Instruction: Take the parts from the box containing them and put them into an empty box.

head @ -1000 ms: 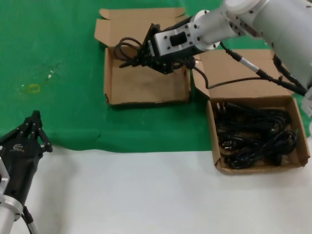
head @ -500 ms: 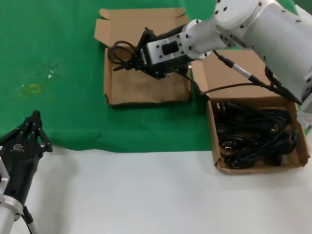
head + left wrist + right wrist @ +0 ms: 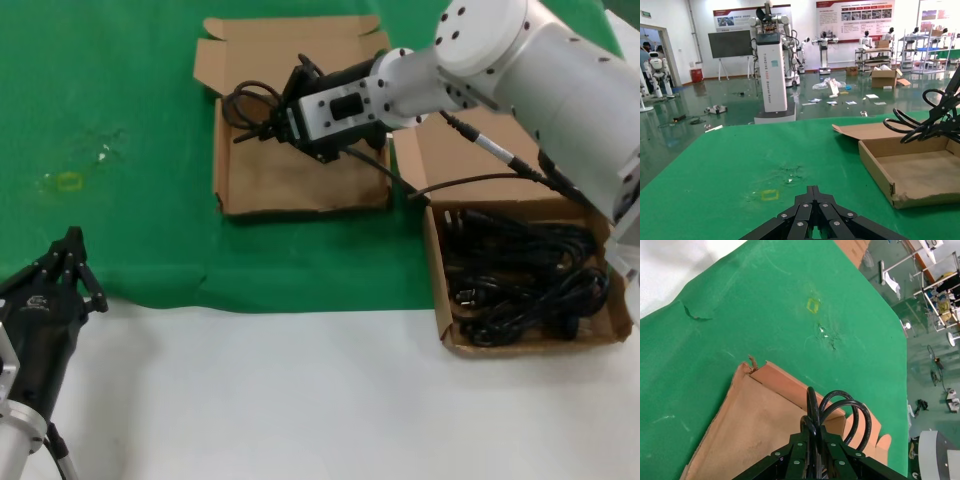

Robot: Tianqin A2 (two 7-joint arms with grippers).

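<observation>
The empty box [image 3: 300, 185], with a short lid and rounded ears, lies on the green mat at the back. My right gripper [image 3: 268, 128] hovers over its left part, shut on a coiled black cable [image 3: 245, 100]. In the right wrist view the fingers [image 3: 801, 446] pinch the cable loops [image 3: 860, 415] above the box floor [image 3: 755, 425]. The box containing the parts [image 3: 480, 140], with a tall plain lid, stands to the right and holds several black cables [image 3: 520, 280]. My left gripper [image 3: 72, 262] is parked shut at the front left.
The green mat [image 3: 110, 80] covers the far half of the table and white surface [image 3: 300, 400] the near half. A small yellow mark [image 3: 68, 181] is on the mat. From the left wrist view, the empty box [image 3: 910, 170] and the held cable [image 3: 920, 127] show.
My right gripper has moved left with the coiled cable, from above the empty box's middle to above its left part. The left arm has not moved.
</observation>
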